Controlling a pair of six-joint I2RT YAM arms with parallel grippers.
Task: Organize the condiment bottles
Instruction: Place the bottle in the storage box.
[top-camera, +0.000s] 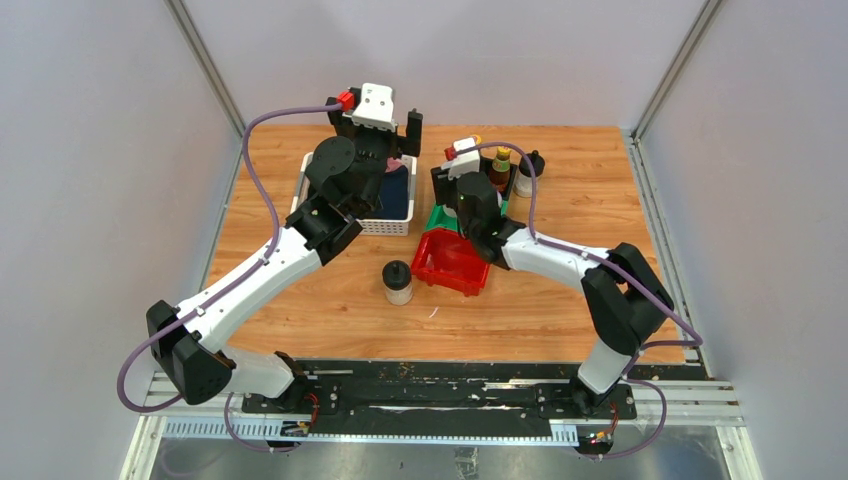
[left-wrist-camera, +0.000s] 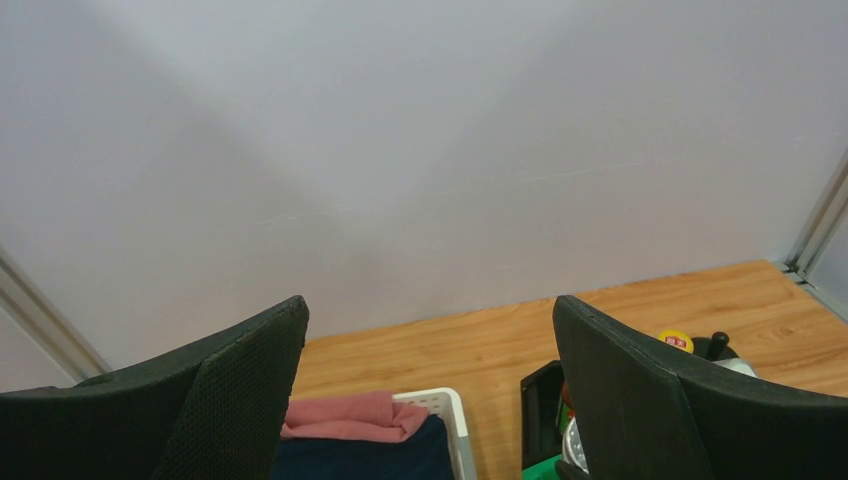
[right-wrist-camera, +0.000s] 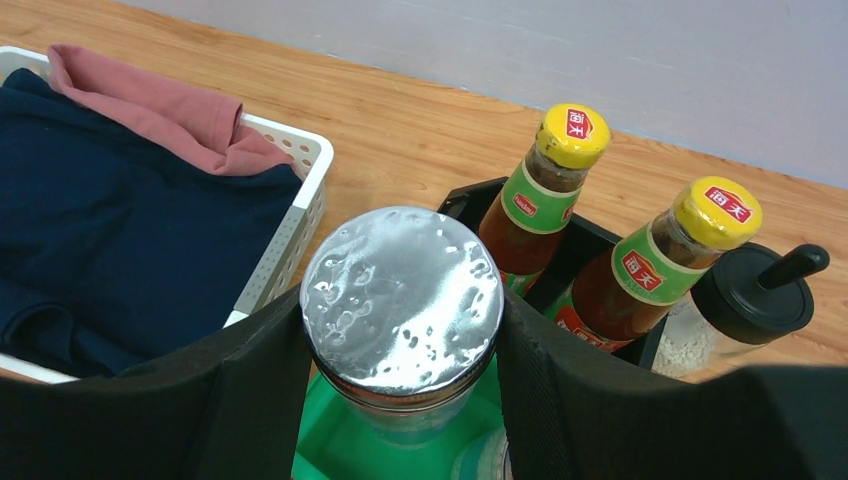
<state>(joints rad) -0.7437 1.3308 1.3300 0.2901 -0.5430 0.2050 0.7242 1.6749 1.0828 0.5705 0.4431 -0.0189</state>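
Gripping a silver-lidded shaker just under its lid, my right tool holds it over the green bin. The black bin close behind carries two yellow-capped sauce bottles upright, and a black-lidded jar stands just beside that bin on the bench. The white basket of dark blue and pink cloth crowds my left side, my left tool hangs above it with jaws spread wide and nothing between them, and a second black-lidded jar stands alone just beside the red bin.
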